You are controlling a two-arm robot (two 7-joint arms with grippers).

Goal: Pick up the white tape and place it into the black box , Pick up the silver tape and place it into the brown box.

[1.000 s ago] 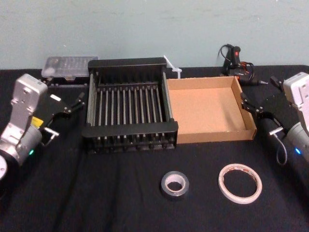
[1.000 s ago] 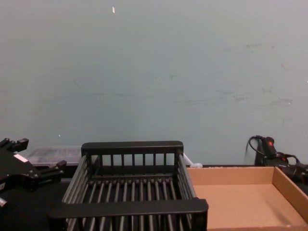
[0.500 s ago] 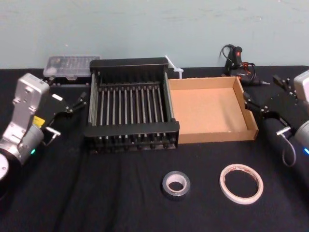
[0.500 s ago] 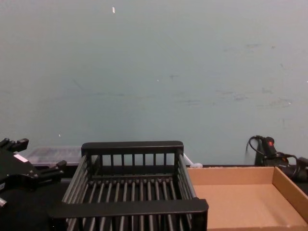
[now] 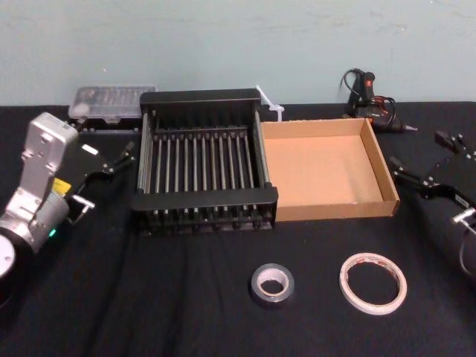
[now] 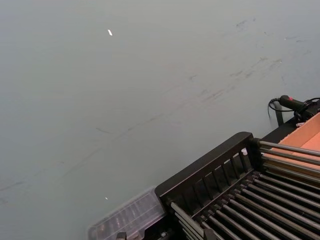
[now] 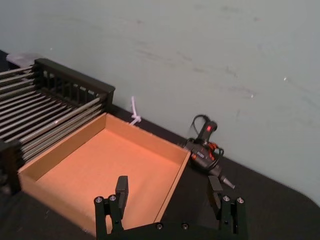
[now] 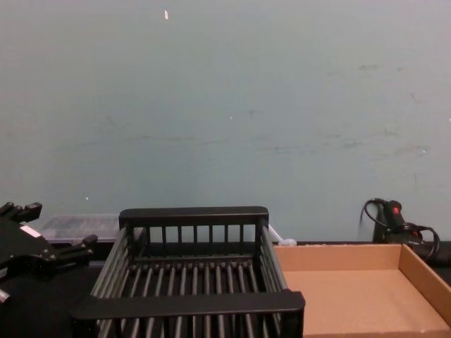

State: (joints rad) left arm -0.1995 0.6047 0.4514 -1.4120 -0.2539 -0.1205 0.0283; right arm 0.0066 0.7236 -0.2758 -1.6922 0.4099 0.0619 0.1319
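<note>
White thin tape ring (image 5: 373, 282) and thick grey-silver duct tape roll (image 5: 271, 284) sit in front of the black slatted plastic crate (image 5: 204, 201), toward its right. Left gripper (image 5: 119, 158) and right gripper (image 7: 168, 181) flank it, both spread open, empty.

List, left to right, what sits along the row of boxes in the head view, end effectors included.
left end effector → black box → brown box → right end effector
</note>
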